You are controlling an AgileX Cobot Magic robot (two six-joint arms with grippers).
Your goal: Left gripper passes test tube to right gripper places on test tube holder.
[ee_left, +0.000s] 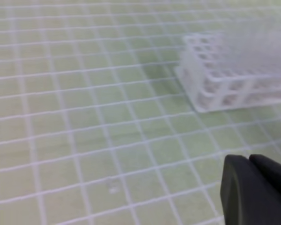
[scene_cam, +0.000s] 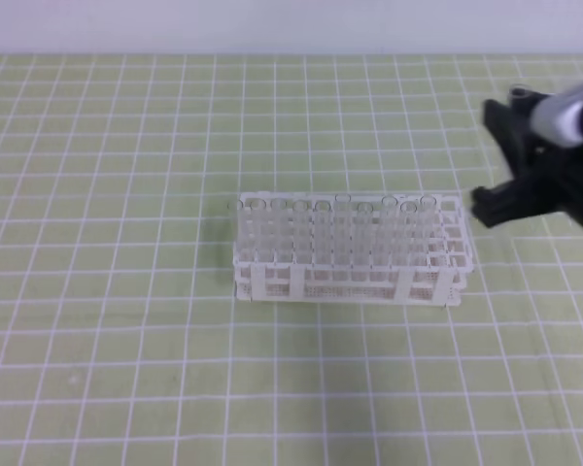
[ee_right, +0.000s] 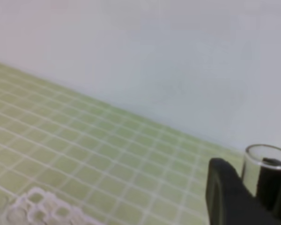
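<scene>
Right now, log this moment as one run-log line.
phase: after handover | right gripper: shut on test tube, right of test tube holder | left gripper: empty, clear of holder | tube: not yet racked

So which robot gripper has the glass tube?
The right gripper: its wrist view shows the test tube, open rim up, between its fingers. The left gripper shows no tube.

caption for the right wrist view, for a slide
Right gripper holding an upright test tube above the green grid mat, test tube holder below.
</scene>
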